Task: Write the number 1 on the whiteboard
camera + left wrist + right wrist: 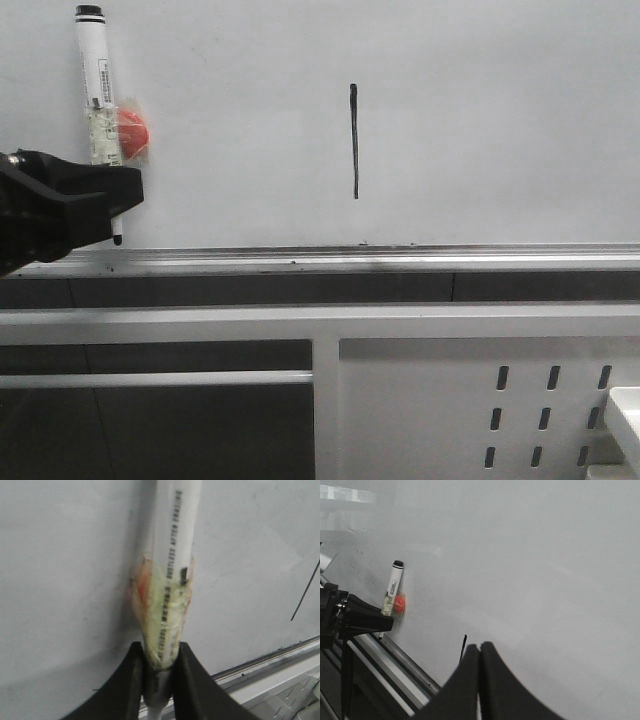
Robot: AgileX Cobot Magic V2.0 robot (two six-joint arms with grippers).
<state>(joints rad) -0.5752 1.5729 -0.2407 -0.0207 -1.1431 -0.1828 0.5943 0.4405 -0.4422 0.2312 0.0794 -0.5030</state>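
Observation:
The whiteboard [480, 120] fills the background. The number 1 [354, 140] is a thin black upright stroke near its middle, also seen in the left wrist view [305, 592] and partly behind my right fingers [463, 649]. My left gripper [115, 195] is at the far left, well away from the stroke, shut on a white marker pen [97, 85] that stands upright with its black cap end up and its tip near the rail. A red lump [133, 133] is taped to the pen. In the left wrist view the fingers [159, 660] clamp the taped pen [172, 580]. My right gripper [480, 647] is shut and empty, facing the board.
A silver tray rail [400, 258] runs along the board's lower edge. Below it is a white frame with a perforated metal panel [450, 400]. A white object [625, 412] pokes in at the lower right corner.

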